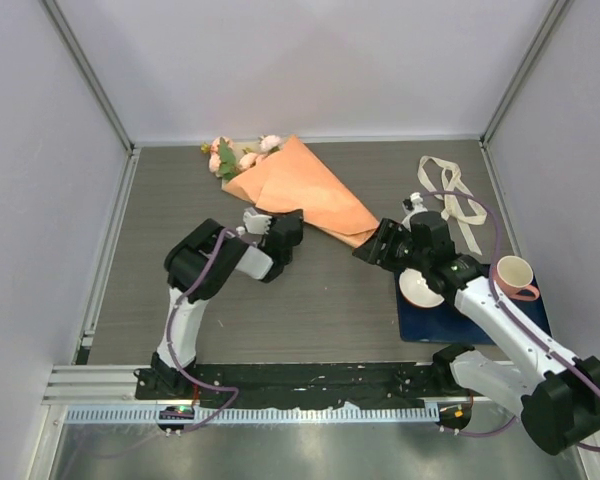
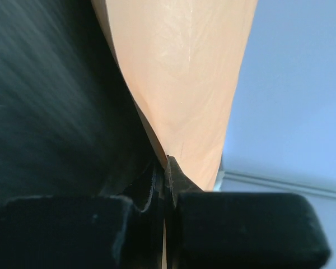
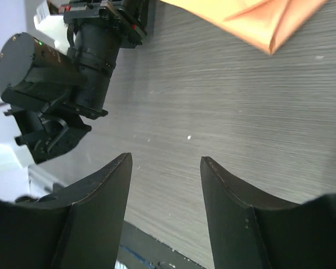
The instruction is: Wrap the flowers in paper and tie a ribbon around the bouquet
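The bouquet lies on the table as an orange paper [image 1: 305, 190] cone, with the pale pink flowers [image 1: 235, 155] and green leaves at its wide far-left end. My left gripper [image 1: 292, 220] is shut on the near edge of the paper; the left wrist view has the orange sheet [image 2: 185, 84] pinched between the closed fingers [image 2: 167, 162]. My right gripper [image 1: 367, 250] stands open just short of the cone's narrow tip [image 3: 257, 22], nothing between its fingers [image 3: 165, 162]. The cream ribbon [image 1: 450, 190] lies loose at the back right, apart from the bouquet.
A dark blue mat [image 1: 470, 320] at the near right carries a white bowl [image 1: 420, 287] and a pink cup [image 1: 515, 275], partly under my right arm. Grey walls enclose the table on three sides. The left arm [image 3: 56, 84] shows in the right wrist view.
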Controlling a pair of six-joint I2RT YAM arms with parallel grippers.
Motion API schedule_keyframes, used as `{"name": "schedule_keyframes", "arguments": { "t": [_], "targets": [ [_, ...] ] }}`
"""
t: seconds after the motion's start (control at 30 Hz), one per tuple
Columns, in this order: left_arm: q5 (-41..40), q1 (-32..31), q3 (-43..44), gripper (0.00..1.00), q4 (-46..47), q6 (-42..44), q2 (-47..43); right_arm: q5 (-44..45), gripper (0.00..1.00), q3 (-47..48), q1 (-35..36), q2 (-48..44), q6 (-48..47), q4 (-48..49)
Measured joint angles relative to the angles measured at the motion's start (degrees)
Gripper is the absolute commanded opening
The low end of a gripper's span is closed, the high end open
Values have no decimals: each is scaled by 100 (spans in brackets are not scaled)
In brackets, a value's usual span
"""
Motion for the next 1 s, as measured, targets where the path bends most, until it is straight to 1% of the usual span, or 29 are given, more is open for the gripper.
{"name": "schedule_keyframes", "arguments": {
  "t": [0.17,0.2,0.23,0.3,0.37,0.4,0.43,0.5,0.53,0.57,0.6,0.63,0.67,0.7,0.77,0.87,0.93,1.0],
  "targets": [
    [-802,-280,1338,6,184,-393,1169,1198,55,339,-57,-249,208,-828],
    [-909,-317,1587,7,168,-448,1368,1467,55,476,-103,-229,249,-984],
    [-990,-341,1797,13,151,-483,1517,1751,55,671,-177,-170,275,-1163],
    [-1106,-367,2177,17,81,-511,1751,2170,55,1010,-358,42,291,-1366],
    [-1141,-367,2581,27,48,-562,1969,2457,55,1410,-621,428,282,-1488],
    [-1128,-358,2660,34,39,-568,2013,2553,58,1563,-761,662,262,-1513],
    [-1110,-348,2691,48,42,-573,2026,2660,59,1764,-940,957,232,-1526],
    [-1064,-313,2649,66,199,-627,2022,2815,63,2103,-1325,1611,149,-1480],
    [-1005,-286,2608,79,232,-605,1971,2830,65,2197,-1499,1882,107,-1443],
    [-890,-254,2444,85,407,-588,1847,2800,67,2321,-1707,2208,57,-1408],
    [-778,-223,2243,88,474,-573,1661,2793,75,2439,-1888,2531,11,-1360],
    [-664,-199,2063,90,472,-479,1502,2780,78,2566,-2057,2885,-42,-1318],
    [-466,-168,1698,91,522,-380,1235,2767,79,2704,-2199,3224,-116,-1272],
    [-378,-157,1447,91,529,-310,1058,2765,79,2863,-2317,3567,-199,-1248],
    [52,-103,715,93,621,-166,579,2704,78,3283,-2476,4234,-398,-1311],
    [654,-57,-389,94,592,101,-297,2697,78,4044,-2509,5095,-662,-1541],
    [1060,-52,-1010,93,461,374,-1021,2732,75,4177,-2494,5372,-809,-1600],
    [1519,-59,-1443,92,275,721,-1836,2802,71,4151,-2481,5429,-879,-1818]
  ]
}}
